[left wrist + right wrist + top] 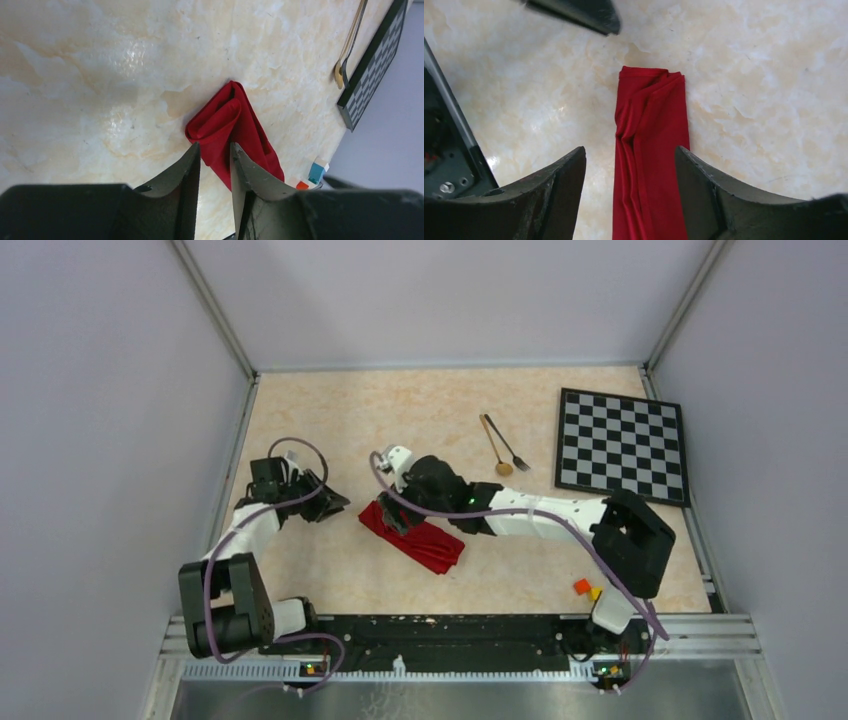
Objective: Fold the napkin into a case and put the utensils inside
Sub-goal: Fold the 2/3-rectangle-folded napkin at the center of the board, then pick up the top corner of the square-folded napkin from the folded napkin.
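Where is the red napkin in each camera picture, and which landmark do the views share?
Top view: napkin near the centre, partly under the right gripper.
Left wrist view: napkin at centre, just beyond the left gripper.
Right wrist view: napkin from centre to the bottom edge, between the fingers.
Shared landmark: the beige marbled table beneath it.

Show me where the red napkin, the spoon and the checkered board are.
napkin (651, 165), right wrist view, middle of the folded cloth
spoon (493, 443), top view, middle of its handle
checkered board (622, 445), top view, its centre squares
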Robot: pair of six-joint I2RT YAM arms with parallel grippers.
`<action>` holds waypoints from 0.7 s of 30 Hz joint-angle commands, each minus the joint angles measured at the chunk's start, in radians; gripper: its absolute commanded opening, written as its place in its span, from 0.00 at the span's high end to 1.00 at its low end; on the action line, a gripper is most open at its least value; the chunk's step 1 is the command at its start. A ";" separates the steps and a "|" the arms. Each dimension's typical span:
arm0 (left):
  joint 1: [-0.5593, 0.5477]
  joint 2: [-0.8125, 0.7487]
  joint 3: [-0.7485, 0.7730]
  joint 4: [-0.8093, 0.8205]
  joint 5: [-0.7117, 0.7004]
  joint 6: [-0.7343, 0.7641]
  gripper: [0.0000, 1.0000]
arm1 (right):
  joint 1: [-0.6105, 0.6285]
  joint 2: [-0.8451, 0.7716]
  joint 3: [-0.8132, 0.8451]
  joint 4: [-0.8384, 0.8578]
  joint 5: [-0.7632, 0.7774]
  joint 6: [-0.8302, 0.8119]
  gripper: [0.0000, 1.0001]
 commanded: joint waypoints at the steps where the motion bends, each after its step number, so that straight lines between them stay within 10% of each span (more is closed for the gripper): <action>1: -0.014 -0.070 -0.057 -0.024 -0.007 -0.041 0.66 | -0.182 0.005 -0.073 0.222 -0.368 0.349 0.39; 8: -0.176 0.051 -0.080 0.060 -0.079 -0.096 0.72 | -0.284 0.102 -0.138 0.361 -0.539 0.541 0.72; 21: -0.283 0.300 0.007 0.220 -0.108 -0.136 0.81 | -0.251 -0.035 -0.542 0.551 -0.434 0.612 0.86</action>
